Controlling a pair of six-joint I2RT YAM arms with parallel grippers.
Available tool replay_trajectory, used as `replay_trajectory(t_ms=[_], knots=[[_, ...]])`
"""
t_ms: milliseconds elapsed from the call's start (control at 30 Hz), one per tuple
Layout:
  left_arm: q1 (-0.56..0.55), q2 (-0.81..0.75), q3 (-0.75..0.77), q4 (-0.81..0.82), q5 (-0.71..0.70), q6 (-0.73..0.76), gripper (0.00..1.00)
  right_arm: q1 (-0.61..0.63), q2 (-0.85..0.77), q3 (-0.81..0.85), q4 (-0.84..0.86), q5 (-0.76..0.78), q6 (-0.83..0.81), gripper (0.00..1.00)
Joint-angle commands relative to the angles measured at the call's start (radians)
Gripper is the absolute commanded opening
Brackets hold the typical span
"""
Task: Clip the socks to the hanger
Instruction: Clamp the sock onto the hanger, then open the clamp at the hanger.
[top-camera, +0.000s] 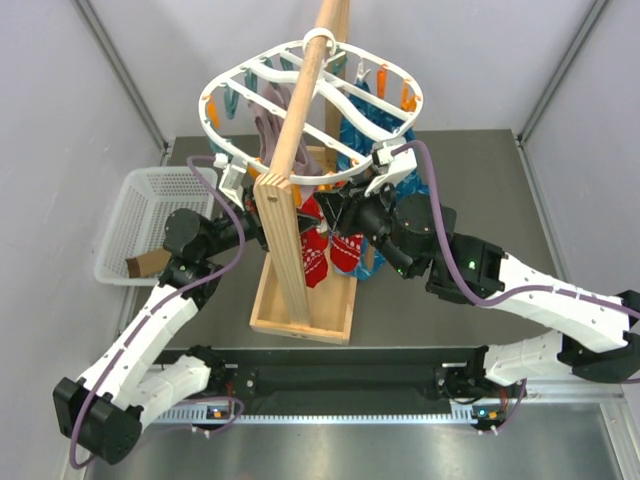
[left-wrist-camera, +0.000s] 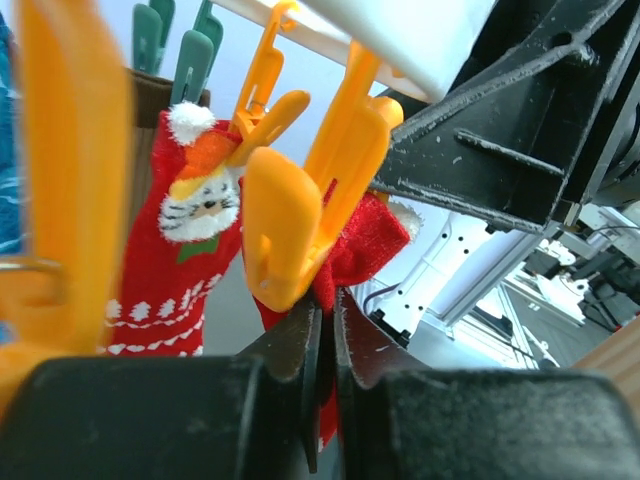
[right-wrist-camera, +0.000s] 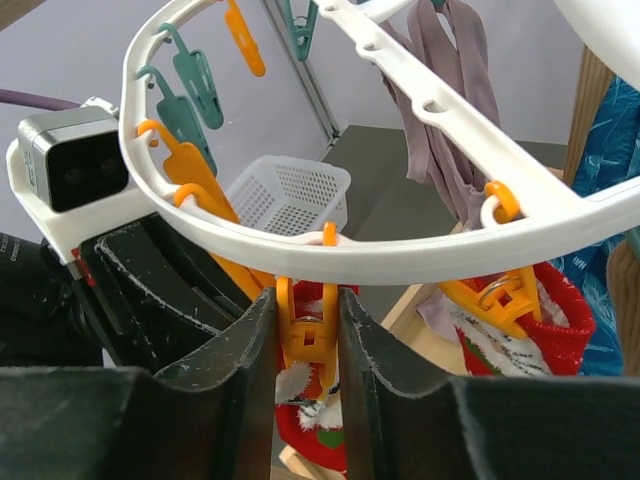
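Both arms rise from their bases at the near table edge and lean inward with elbows out, their wrists meeting under the front rim of the hanger (right-wrist-camera: 420, 255). The left gripper (left-wrist-camera: 327, 310) points sideways, its fingers pinched together on the edge of a red sock (left-wrist-camera: 370, 245), which sits just below an orange peg (left-wrist-camera: 290, 220). The right gripper (right-wrist-camera: 305, 300) comes in from the opposite side and presses on that dangling peg from both sides.

Just beside them, a second red sock (left-wrist-camera: 185, 260) with a white pattern hangs clipped to the ring. Further back, a mauve sock (right-wrist-camera: 440, 110) dangles from the crossbars.

The hanger itself hangs on a slanted wooden pole (top-camera: 297, 120). Off to the left, a white basket (top-camera: 140, 200) holds a tan-brown sock (top-camera: 145, 265).
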Motion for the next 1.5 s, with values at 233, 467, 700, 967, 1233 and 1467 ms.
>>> replay_trajectory(t_ms=[233, 467, 700, 967, 1233, 1467], knots=[[-0.008, 0.010, 0.061, -0.050, 0.003, 0.018, 0.42, -0.004, -0.037, -0.024, -0.003, 0.005, -0.008, 0.32], [-0.008, -0.034, 0.057, -0.155, -0.052, 0.085, 0.57, -0.005, -0.054, -0.034, -0.006, 0.030, -0.020, 0.43], [-0.008, -0.117, 0.002, -0.248, -0.138, 0.090, 0.59, -0.005, -0.091, -0.067, -0.003, 0.062, -0.043, 0.46], [-0.008, -0.226, -0.008, -0.443, -0.378, 0.104, 0.59, -0.011, -0.126, -0.105, 0.007, 0.079, -0.070, 0.49], [-0.008, -0.382, -0.084, -0.425, -0.523, 0.044, 0.60, -0.022, -0.137, -0.105, -0.015, 0.086, -0.077, 0.50], [-0.008, -0.384, -0.112, -0.312, -0.488, 0.030, 0.65, -0.027, -0.129, -0.088, -0.038, 0.088, -0.067, 0.52]])
